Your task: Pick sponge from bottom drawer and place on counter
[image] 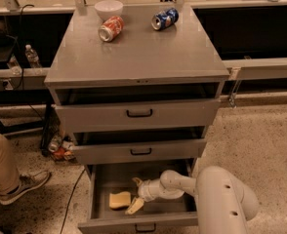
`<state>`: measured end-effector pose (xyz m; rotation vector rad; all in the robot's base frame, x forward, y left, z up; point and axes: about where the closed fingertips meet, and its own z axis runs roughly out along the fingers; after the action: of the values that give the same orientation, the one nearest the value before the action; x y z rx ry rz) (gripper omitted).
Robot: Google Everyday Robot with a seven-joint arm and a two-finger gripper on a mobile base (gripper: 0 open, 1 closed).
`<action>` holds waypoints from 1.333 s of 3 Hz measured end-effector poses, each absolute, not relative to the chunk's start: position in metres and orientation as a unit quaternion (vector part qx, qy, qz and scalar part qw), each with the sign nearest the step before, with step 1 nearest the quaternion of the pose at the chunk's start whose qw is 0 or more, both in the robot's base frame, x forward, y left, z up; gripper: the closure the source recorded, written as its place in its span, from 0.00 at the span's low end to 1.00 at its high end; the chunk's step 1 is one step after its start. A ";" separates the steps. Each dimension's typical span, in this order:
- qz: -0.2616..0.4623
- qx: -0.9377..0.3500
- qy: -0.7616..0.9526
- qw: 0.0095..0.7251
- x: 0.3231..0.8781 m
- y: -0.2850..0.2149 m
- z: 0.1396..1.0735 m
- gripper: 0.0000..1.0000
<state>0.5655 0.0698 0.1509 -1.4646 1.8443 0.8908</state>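
Note:
The bottom drawer (100, 223) is pulled out below two other grey drawers. The pale yellow-tan sponge (119, 199) lies flat on its floor, left of centre. My cream gripper (135, 194) reaches into the drawer from the right, just right of the sponge. Its fingers are spread, one finger (136, 181) above and behind the sponge's right end, the other (134, 206) in front of it. The sponge lies loose, not lifted. The grey counter (143, 52) is the cabinet's top.
On the counter stand a white bowl (108, 7), a red can (111, 28) on its side and a blue can (164, 19) on its side. A person's leg and shoe (21, 186) are at the left. Bottles and clutter (59, 146) lie beside the cabinet's left foot.

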 end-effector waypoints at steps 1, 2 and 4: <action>0.337 -0.554 0.697 0.307 0.566 0.070 0.151 0.00; 0.321 -0.566 0.695 0.306 0.563 0.079 0.133 0.00; 0.302 -0.594 0.675 0.315 0.562 0.099 0.109 0.01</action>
<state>0.5618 0.0986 0.1085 -1.5660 1.7798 0.7966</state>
